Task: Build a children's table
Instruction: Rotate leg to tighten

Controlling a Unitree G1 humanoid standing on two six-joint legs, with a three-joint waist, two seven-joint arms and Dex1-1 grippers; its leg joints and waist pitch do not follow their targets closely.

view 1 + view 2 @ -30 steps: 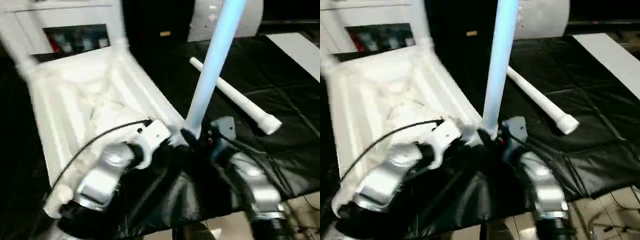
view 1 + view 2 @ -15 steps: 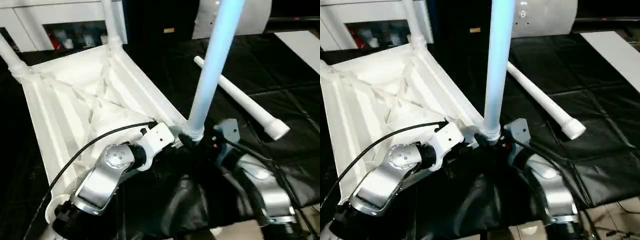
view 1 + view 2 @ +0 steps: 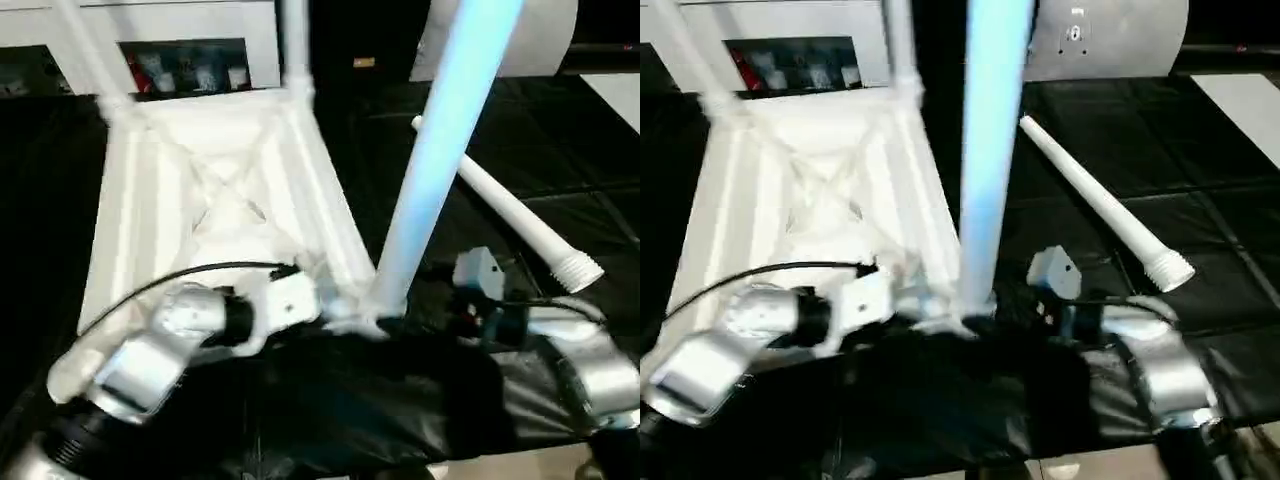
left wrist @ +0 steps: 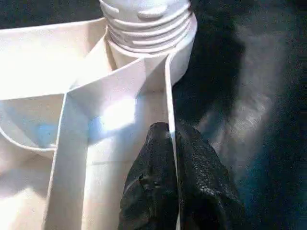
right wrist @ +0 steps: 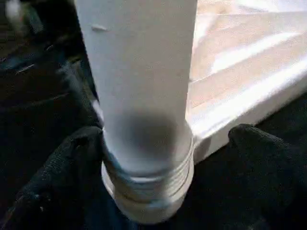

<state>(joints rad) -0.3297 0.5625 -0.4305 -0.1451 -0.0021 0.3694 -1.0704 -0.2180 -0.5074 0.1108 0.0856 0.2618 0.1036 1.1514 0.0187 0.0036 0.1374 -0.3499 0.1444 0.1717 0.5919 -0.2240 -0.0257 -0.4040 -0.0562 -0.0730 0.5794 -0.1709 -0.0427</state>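
The children's table lies upside down on the black cloth, its ribbed white top facing up. Two legs stand at its far corners. A third leg stands in the near right corner socket, its threads showing above the socket. My right gripper is open, with one finger on each side of this leg's base, not pressing it. My left gripper is shut on the top's thin rim wall just beside that socket. A loose leg lies on the cloth to the right.
A white shelf unit with small items stands behind the table. At the back right is a pale rounded body, and a white board lies at the far right. The cloth's front edge runs just below my right forearm.
My right gripper's fingers have spread away from the standing leg's base. The head camera has swung, shifting the whole picture. My left gripper stays clamped on the rim.
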